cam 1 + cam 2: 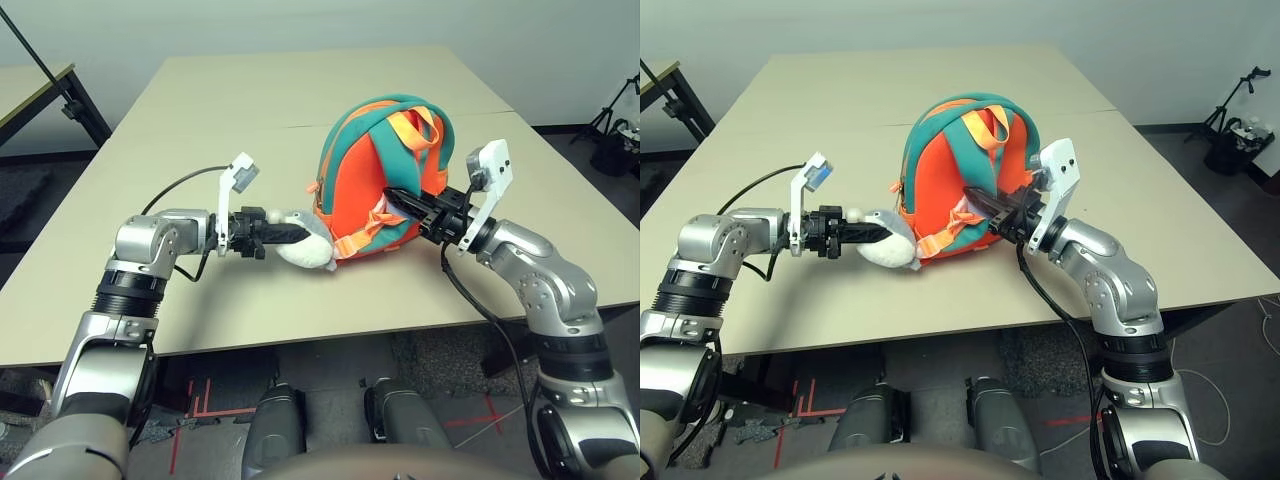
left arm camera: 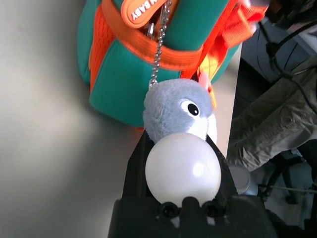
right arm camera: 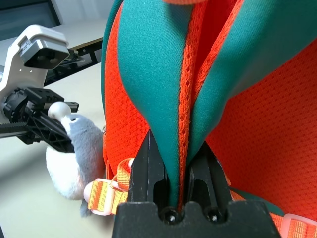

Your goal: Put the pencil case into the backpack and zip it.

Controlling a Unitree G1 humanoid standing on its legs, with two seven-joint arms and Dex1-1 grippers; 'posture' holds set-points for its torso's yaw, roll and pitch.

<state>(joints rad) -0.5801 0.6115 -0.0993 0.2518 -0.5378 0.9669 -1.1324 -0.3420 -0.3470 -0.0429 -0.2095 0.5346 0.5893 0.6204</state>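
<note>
Nearest the front edge of the tabletop, our left pincer is clamped on the plush animal — the left wrist view shows its black fingers flanking that grey-and-white fuzzy body, a smooth white ball sitting just above them. Soft, squashy stuff, light as anything, hanging from a beaded metal chain that leads up to the backpack. We judge that a tug on the toy would swing the bag rather than steady it.

Just beyond, our right pincer is closed on a teal padded strap, pinching the fold where orange mesh runs down its middle. That padding looks spongy and grippy; it should hold without slipping.

The backpack stands upright towards the front right part of the tabletop, orange mesh back panel facing us, teal trim round the rim. It is limp fabric, yet it keeps its shape and stands by itself. The pencil case we cannot spot; whether it is inside we cannot tell.
</note>
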